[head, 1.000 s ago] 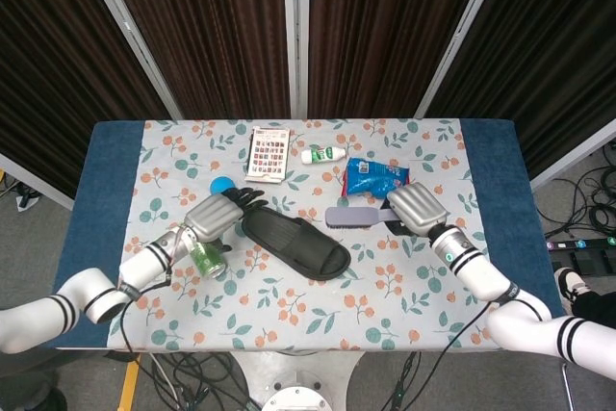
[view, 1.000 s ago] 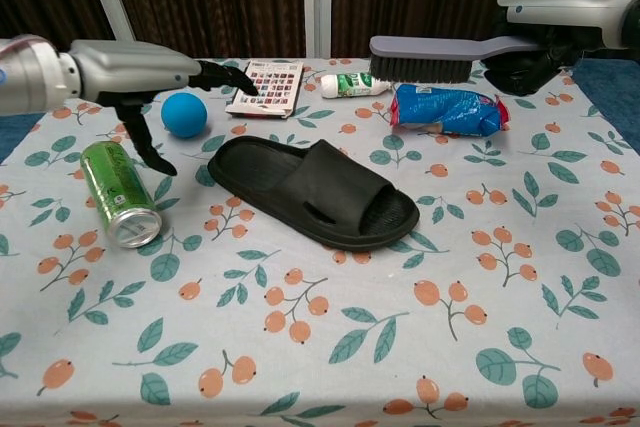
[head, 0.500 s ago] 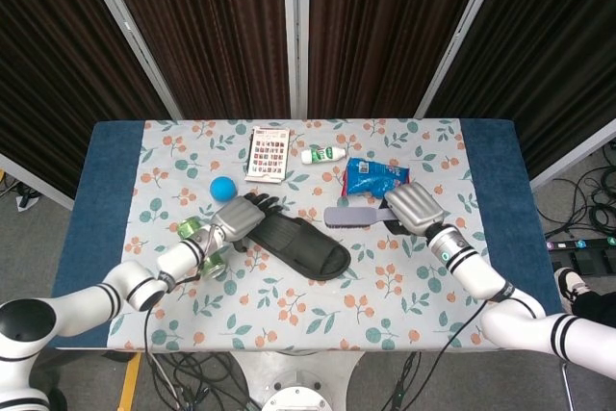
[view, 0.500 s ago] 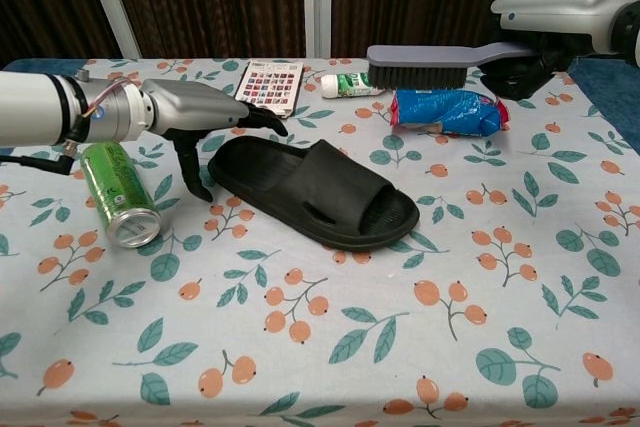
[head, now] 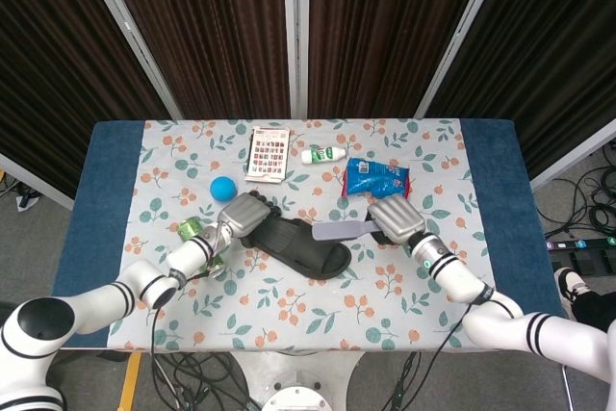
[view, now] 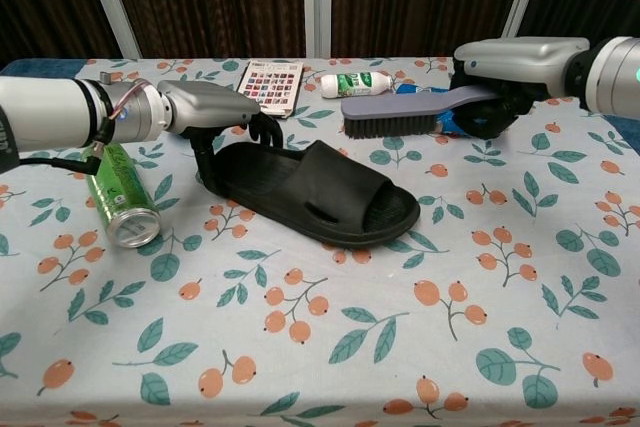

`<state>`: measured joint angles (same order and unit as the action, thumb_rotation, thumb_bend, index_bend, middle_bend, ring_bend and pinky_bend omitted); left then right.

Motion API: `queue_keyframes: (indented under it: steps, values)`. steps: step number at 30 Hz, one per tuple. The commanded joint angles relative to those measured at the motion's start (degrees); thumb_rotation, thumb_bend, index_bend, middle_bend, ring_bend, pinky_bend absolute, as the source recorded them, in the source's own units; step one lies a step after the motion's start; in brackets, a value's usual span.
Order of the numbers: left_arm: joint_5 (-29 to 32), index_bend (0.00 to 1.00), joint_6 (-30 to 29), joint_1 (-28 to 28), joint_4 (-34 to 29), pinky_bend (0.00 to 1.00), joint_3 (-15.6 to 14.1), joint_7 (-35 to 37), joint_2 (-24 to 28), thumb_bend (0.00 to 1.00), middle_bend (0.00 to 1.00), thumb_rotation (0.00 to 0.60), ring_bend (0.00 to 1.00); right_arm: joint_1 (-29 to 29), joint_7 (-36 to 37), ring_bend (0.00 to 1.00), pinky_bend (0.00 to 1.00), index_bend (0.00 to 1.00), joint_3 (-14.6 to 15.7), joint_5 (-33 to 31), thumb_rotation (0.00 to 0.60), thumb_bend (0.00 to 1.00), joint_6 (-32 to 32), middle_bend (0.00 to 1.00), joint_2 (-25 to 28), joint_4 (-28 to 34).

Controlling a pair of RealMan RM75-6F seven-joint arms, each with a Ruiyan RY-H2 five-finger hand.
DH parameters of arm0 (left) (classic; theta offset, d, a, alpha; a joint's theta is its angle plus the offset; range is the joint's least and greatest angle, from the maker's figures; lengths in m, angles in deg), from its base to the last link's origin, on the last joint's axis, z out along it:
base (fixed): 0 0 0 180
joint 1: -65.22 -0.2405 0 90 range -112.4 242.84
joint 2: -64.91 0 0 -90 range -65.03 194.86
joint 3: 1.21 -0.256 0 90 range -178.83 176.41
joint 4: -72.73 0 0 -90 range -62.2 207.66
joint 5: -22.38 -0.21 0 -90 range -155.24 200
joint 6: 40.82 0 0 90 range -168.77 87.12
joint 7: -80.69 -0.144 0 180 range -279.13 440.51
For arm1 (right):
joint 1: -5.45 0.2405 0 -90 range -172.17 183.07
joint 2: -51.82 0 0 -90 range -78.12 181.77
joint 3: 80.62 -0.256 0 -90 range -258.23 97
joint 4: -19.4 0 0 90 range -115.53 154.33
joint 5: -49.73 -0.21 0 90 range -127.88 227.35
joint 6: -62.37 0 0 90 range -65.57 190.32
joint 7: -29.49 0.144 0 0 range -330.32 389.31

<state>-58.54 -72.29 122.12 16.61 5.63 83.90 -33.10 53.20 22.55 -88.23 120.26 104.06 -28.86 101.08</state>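
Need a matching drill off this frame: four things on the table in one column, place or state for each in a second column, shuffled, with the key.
Things:
1. brush
2. black slipper
3. green can
4. white bottle

Places or states:
A. lying on its side under the left forearm
B. held off the cloth by the right hand
C. lying at the far edge, next to the colour card
D. heel end gripped by the left hand

Pairs: 1-B, 2-D, 3-A, 4-C
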Motion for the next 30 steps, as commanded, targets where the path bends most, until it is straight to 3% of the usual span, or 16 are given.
queue_keyframes:
  steps: [1,14,25,30]
  values:
    - [-0.28,0.45,-1.12,-0.14,0.30,0.23,-0.27,0.09,-0.24,0.22,0.46,0.600,0.29,1.19,-0.78,1.00,1.00,1.00,0.18,1.52,0.600,0.57,0.42,1.00,-3.52,-2.90]
    - [-0.84,0.45,-3.33,-0.34,-0.01,0.23,-1.89,-0.62,-0.47,0.22,0.46,0.600,0.29,3.25,-4.12,1.00,1.00,1.00,2.24,6.79,0.600,0.54,2.66,1.00,-13.82,-15.37]
    - [-1.05,0.45,-4.20,-0.40,0.16,0.23,-2.82,-1.12,-0.31,0.22,0.46,0.600,0.29,1.14,-0.33,1.00,1.00,1.00,8.92,14.60,0.600,0.54,3.84,1.00,-8.51,-12.14]
    - [-1.12,0.45,-4.42,-0.19,-0.24,0.23,-2.98,-1.45,-0.23,0.22,0.46,0.600,0.29,0.83,3.70,1.00,1.00,1.00,6.86,15.74,0.600,0.54,7.54,1.00,-7.32,-11.69]
